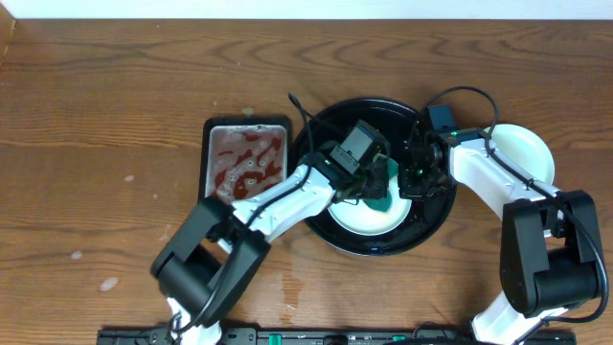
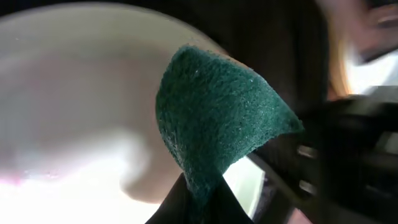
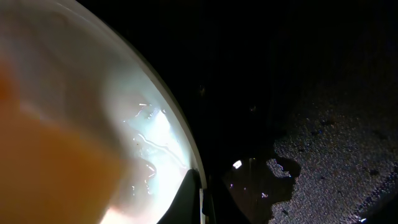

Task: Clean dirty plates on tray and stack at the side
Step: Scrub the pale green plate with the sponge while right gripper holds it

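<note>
Jaws on the left gripper are pinched narrow on a green sponge, whose folded free corner stands up over the pale plate. On the bench, the far left is wide bare wood. Next comes a rectangular metal pan with red stains, just beside the left rim of the black tray. The left arm rises from the near edge and slants over the gap between pan and tray, so that the way in from the near left is taken up. In the overhead view the plate lies in the near half of the tray, close to its near rim. The sponge sits at the plate's right part, and black tray floor lies bare behind it. The right gripper is low inside the tray's right side, close to the sponge, with little room between the two wrists. In the right wrist view its jaws are drawn in narrow on the plate's rim, with wet glints on the plate's inner wall and dark tray floor to the right. A second pale plate rests on the bench just beside the tray's right rim, with the right arm crossing its left edge.
</note>
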`<state>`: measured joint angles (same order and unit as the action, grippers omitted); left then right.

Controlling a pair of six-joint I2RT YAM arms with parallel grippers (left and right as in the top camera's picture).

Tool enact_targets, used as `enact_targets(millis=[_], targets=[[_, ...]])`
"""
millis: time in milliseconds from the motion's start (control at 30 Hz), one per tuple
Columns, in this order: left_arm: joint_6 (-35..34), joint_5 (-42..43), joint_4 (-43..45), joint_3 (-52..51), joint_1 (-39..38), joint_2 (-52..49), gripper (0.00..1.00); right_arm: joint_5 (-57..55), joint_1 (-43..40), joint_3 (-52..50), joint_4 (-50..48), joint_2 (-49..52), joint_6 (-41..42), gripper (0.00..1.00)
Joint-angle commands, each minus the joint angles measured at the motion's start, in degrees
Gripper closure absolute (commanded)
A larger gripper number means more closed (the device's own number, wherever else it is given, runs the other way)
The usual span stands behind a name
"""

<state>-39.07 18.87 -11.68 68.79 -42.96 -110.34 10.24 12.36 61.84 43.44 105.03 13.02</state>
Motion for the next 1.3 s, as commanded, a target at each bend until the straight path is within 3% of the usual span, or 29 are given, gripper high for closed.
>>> enact_targets(millis=[0,100,233,400,767,967,1267], targets=[[-2.14,-1.57,-0.04,-0.15,0.24,-3.65,0.93,0.74,1.62,-2.34,-0.22,3.34,0.22,0.99],[-0.20,-2.71,-1.25,-0.15,0.31,-5.05,0.93,0.74,1.62,-2.34,-0.22,3.34,0.22,0.99],[3.21,-11.50,-6.29,-0.15,0.61,-4.90,0.93,0.74,1.62,-2.34,-0.22,3.34,0.22,0.99],[6.45,-16.37,-11.50,-0.15,2.95,-3.65,0.93,0.74,1.62,-2.34,-0.37,3.34,0.22,0.99],[15.10,-13.20,-13.92,0.79,7.58,7.28,0.93,0.72,1.62,-2.34,-0.42,3.34,0.22,0.99],[12.98,-6.80,-13.42,0.76,7.72,12.39,0.93,0.74,1.62,-2.34,-0.46,3.34,0.24,0.99],[7.17,-5.35,-7.67,0.33,3.23,6.16,0.92,0.74,1.62,-2.34,-0.35,3.34,0.22,0.99]])
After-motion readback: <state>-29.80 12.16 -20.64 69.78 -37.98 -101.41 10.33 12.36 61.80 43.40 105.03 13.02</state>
